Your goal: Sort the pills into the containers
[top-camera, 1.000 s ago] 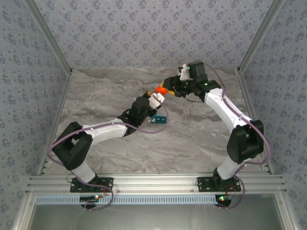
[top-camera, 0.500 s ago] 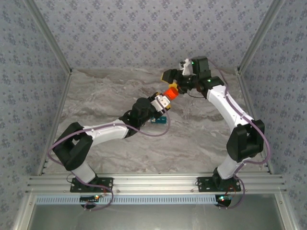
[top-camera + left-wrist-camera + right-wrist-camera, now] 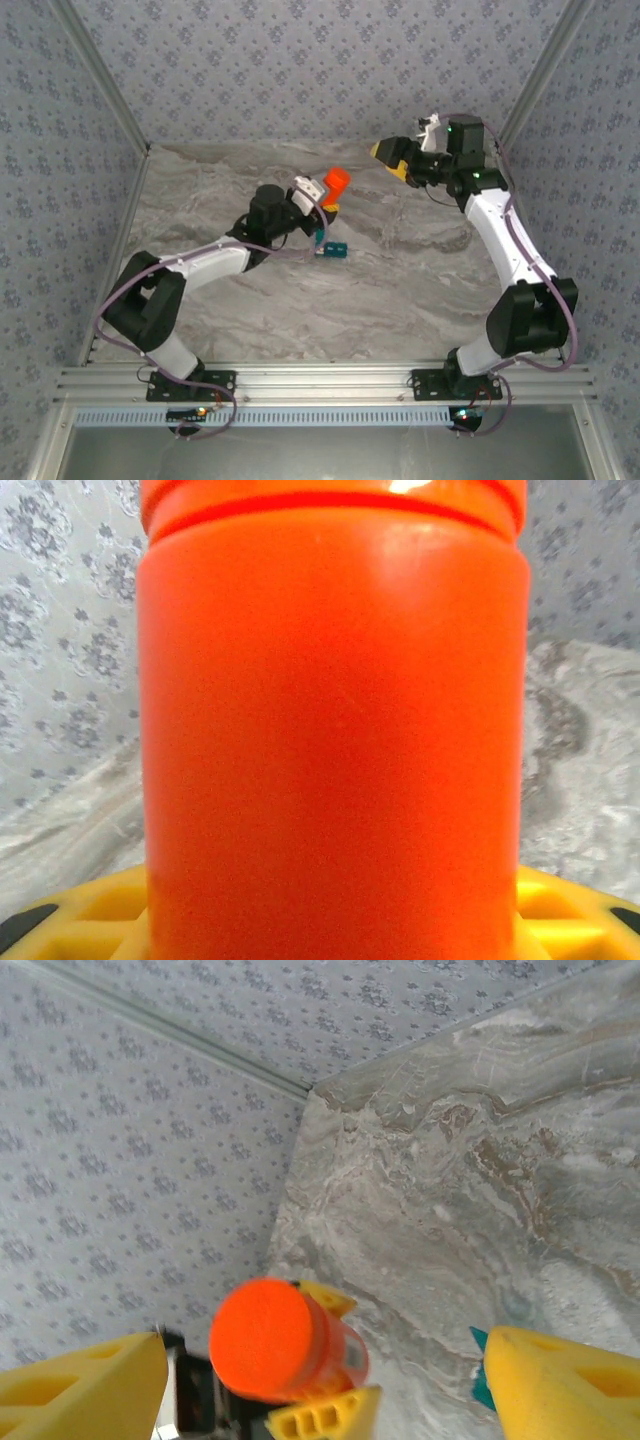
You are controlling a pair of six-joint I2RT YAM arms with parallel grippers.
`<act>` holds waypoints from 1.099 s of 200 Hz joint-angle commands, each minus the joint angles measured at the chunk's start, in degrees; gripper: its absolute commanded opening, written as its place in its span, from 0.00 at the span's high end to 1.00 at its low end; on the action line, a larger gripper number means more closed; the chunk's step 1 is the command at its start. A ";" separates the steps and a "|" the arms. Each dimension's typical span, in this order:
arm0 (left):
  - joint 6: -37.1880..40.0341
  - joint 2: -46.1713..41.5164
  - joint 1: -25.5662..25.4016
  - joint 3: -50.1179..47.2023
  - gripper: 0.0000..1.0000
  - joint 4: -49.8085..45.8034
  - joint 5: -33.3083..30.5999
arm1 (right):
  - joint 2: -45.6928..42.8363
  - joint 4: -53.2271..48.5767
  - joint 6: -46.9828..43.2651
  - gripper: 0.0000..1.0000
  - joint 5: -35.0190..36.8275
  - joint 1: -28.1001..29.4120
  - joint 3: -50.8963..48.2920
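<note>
- The teal container (image 3: 334,250) lies flat on the marble table (image 3: 420,270), just right of the middle of the overhead view and below the raised bottle.
- Its long axis runs roughly left to right across that frame. A purple cable crosses its left end, and it is too small there to make out the compartments.
- In the right wrist view a sliver of teal shows at the lower right, beside the inner edge of one yellow finger.
- The left gripper (image 3: 327,203) is clamped on the orange bottle (image 3: 336,181) and holds it above the table, just above and left of the teal container in the overhead view.
- In that view the bottle points up and slightly right, away from the gripper.
- In the left wrist view the bottle's long axis stands vertical, with a groove ringing it near the top edge. Yellow fingers (image 3: 70,920) hug its lower end on both sides.
- From the right wrist view, one round orange end of the bottle faces the camera. A pale patch on its side is too blurred to read.
- The right gripper (image 3: 392,157) hangs in the upper right of the overhead view, well apart from the bottle. Its yellow fingers (image 3: 80,1390) are spread wide with nothing between them.
</note>
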 commanded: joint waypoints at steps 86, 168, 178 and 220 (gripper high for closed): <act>-14.61 0.63 5.66 7.83 1.00 -2.33 29.46 | 2.29 -9.42 -18.59 0.19 -4.71 7.05 7.36; -15.69 2.32 5.65 8.99 1.00 -3.05 32.28 | 6.00 -11.56 -19.56 0.21 -3.88 10.53 12.02; -15.82 2.49 5.70 9.02 1.00 -3.06 32.38 | 6.39 -11.71 -19.52 0.22 -3.91 10.71 12.32; -16.04 2.68 5.70 9.10 1.00 -2.71 32.78 | 7.37 -12.02 -19.52 0.24 -3.48 11.32 12.55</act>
